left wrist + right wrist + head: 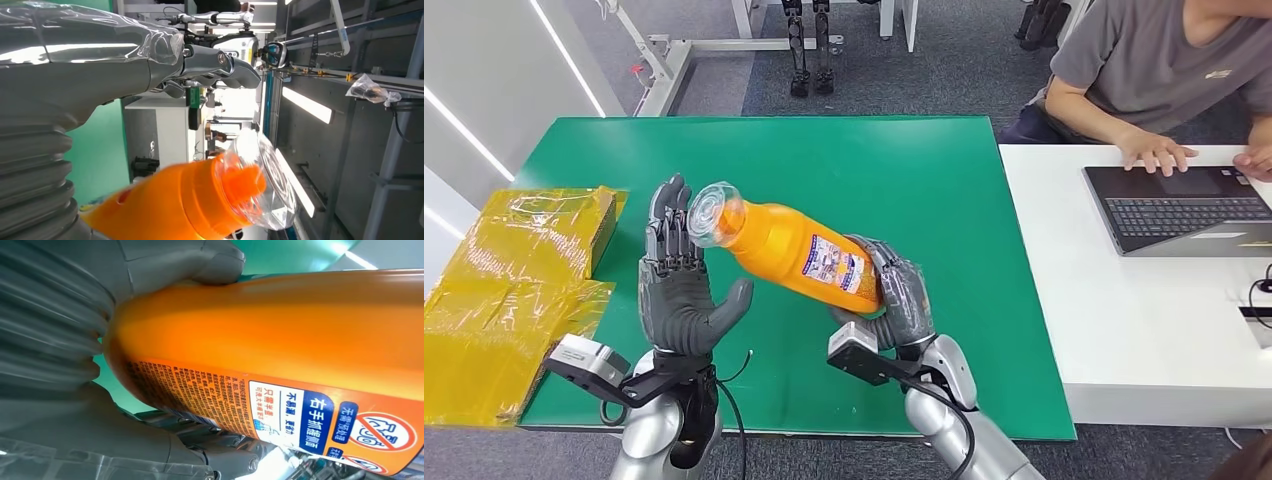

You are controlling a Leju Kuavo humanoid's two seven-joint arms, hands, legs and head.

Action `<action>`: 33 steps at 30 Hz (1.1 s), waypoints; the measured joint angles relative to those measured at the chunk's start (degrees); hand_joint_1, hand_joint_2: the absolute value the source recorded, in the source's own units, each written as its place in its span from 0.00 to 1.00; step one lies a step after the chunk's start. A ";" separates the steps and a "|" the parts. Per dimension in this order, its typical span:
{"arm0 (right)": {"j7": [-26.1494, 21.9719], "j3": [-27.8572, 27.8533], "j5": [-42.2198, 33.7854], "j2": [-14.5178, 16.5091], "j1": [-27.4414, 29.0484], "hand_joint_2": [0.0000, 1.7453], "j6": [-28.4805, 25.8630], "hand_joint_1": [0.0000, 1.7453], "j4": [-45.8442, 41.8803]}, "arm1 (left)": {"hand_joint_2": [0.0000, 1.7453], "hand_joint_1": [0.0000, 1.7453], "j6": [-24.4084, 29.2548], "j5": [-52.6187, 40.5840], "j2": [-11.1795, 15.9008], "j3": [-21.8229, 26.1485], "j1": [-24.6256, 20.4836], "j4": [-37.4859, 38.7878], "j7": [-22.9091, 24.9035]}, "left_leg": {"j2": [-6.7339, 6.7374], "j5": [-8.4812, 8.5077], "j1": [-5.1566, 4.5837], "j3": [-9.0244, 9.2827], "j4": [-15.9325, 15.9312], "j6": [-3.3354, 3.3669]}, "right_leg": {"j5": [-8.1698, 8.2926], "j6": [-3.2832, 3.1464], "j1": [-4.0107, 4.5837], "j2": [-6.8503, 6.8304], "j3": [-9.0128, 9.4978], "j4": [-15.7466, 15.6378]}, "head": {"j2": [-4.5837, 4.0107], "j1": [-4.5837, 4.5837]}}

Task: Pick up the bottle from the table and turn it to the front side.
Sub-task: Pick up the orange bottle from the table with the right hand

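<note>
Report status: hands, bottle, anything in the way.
Right hand grips the bottle at its base, lifted and tilted above the table. Left hand open beside the cap end. Nothing in the way.

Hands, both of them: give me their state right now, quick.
Left hand: open, fingers spread beside the bottle's clear cap, holding nothing.
Right hand: holding the orange bottle by its lower end, above the green table.
</note>
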 joint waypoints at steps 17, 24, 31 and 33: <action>1.79 4.02 4.14 0.62 -4.04 1.00 12.74 0.83 1.75 | 1.00 0.00 -0.95 1.28 0.00 0.76 -1.13 2.19 0.00 | -0.01 0.00 -0.01 0.00 0.01 0.00 | 0.00 0.00 0.00 0.00 0.01 0.00 | 0.00 0.01; 2.57 4.66 5.55 1.34 -5.73 1.00 17.15 0.77 3.22 | 1.00 0.97 -0.96 0.93 -0.01 1.72 -1.22 2.81 0.00 | 0.00 0.00 0.00 0.00 0.00 0.00 | 0.00 0.00 0.00 0.01 0.00 0.00 | 0.00 0.00; 3.16 4.71 6.40 1.96 -6.67 1.00 18.44 0.76 4.67 | 1.00 1.00 -0.83 0.52 -0.20 2.01 -1.20 2.90 -0.02 | -0.01 0.00 -0.01 0.00 0.01 0.00 | 0.00 0.00 0.00 0.01 0.00 0.01 | 0.00 0.01; 3.38 4.71 6.72 2.03 -6.75 1.00 18.52 0.79 4.94 | 1.00 1.00 -0.83 0.43 -0.35 2.00 -1.20 2.90 -0.02 | -0.01 0.00 -0.01 0.00 0.01 0.00 | 0.00 0.00 0.00 0.00 0.00 0.00 | 0.00 0.01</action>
